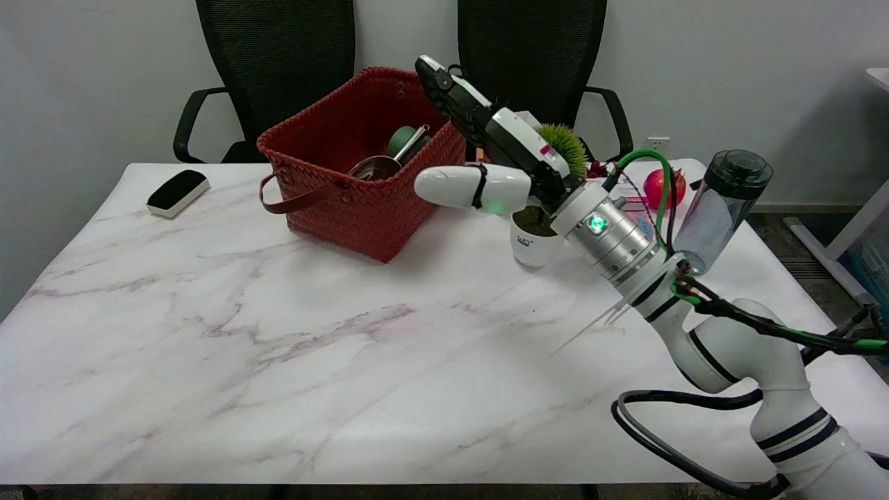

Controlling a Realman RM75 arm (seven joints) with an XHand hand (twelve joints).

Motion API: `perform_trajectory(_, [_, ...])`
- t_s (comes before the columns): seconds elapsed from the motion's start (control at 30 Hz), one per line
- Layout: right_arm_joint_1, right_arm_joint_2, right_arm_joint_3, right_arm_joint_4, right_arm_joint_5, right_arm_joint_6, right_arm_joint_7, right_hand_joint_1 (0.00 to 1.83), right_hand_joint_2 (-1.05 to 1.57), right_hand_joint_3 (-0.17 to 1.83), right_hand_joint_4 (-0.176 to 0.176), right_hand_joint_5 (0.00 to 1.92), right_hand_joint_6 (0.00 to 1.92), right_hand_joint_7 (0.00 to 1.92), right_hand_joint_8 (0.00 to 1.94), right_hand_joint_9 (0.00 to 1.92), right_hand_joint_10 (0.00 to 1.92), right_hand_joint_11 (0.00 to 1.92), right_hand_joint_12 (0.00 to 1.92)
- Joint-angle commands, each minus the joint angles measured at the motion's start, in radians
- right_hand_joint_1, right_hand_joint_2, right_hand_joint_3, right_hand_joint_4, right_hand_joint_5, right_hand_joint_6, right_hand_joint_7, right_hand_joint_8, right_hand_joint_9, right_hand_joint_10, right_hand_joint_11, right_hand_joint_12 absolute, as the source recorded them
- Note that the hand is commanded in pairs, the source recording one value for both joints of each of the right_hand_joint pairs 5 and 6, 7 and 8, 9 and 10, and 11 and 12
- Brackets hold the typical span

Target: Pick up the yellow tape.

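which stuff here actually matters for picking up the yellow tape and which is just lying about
For the job:
- right hand, open and raised by the basket
- yellow tape: not visible in this view

Lying about:
- red woven basket holding a metal ladle and a green item
- black and white eraser
- small potted plant
- red fruit
- clear bottle

Even, diffuse indoor light, bright overall; no hard source visible. White marbled counter (pixel 278 333) reads pale, slightly washed toward the near edge, no sharp glare. Soft shadows: one under the red basket (pixel 361 173) at its front right, one faint beneath the right arm (pixel 694 326). Green status lights glow on the arm. Robot hand (pixel 486 139) sharp enough; slight softness throughout, mild wide-angle stretch at corners.
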Motion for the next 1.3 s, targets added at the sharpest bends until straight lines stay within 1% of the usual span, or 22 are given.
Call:
perform_trajectory(0.03, [-0.03,0.054,0.044,-0.085,0.125,-0.195,-0.001,0.63,0.63,-0.13,0.0,0.0,0.0,0.04,0.04,0.0,0.0,0.0,0.0])
perform_trajectory(0.13, [-0.046,0.057,0.048,-0.082,0.127,-0.21,-0.001,0.64,0.61,-0.09,0.0,0.0,0.0,0.04,0.04,0.0,0.0,0.0,0.0])
perform_trajectory(0.27, [-0.113,0.049,0.119,-0.049,0.128,-0.208,-0.042,0.67,0.57,-0.02,0.0,0.0,0.0,0.04,0.04,0.0,0.0,0.0,0.0])
perform_trajectory(0.37, [-0.203,0.016,0.193,0.005,0.135,-0.172,-0.172,0.68,0.55,0.02,0.0,0.0,0.0,0.02,0.02,0.0,0.0,0.0,0.0])
perform_trajectory(0.43, [-0.261,-0.017,0.254,0.067,0.135,-0.121,-0.275,0.69,0.54,0.06,0.0,0.0,0.0,0.0,0.0,0.0,0.0,0.0,0.0])
perform_trajectory(0.53, [-0.307,-0.059,0.288,0.103,0.136,-0.075,-0.395,0.69,0.53,0.08,0.0,0.0,0.0,0.0,0.0,0.0,0.0,0.0,0.0])
perform_trajectory(0.6, [-0.293,-0.093,0.294,0.093,0.136,-0.055,-0.412,0.69,0.56,0.07,0.0,0.0,0.0,0.0,0.0,0.0,0.0,0.0,0.0])
perform_trajectory(0.67, [-0.275,-0.131,0.289,0.093,0.136,0.025,-0.438,0.68,0.64,0.02,0.0,0.0,0.0,0.0,0.0,0.0,0.0,0.0,0.0])
perform_trajectory(0.8, [-0.207,-0.196,0.274,0.096,0.135,0.156,-0.529,0.69,0.66,0.02,0.0,0.0,0.0,0.0,0.0,0.0,0.0,0.0,0.0])
perform_trajectory(0.9, [-0.15,-0.233,0.279,0.095,0.135,0.194,-0.561,0.69,0.71,0.01,0.0,0.0,0.0,0.0,0.0,0.0,0.0,0.0,0.0])
perform_trajectory(1.03, [-0.106,-0.247,0.296,0.099,0.135,0.243,-0.595,0.7,0.75,0.02,0.0,0.0,0.0,0.0,0.0,0.0,0.0,0.0,0.0])
perform_trajectory(1.3, [-0.109,-0.249,0.451,0.103,0.135,0.223,-0.588,0.71,0.79,0.02,0.0,0.0,0.0,0.0,0.0,0.0,0.0,0.0,0.0])
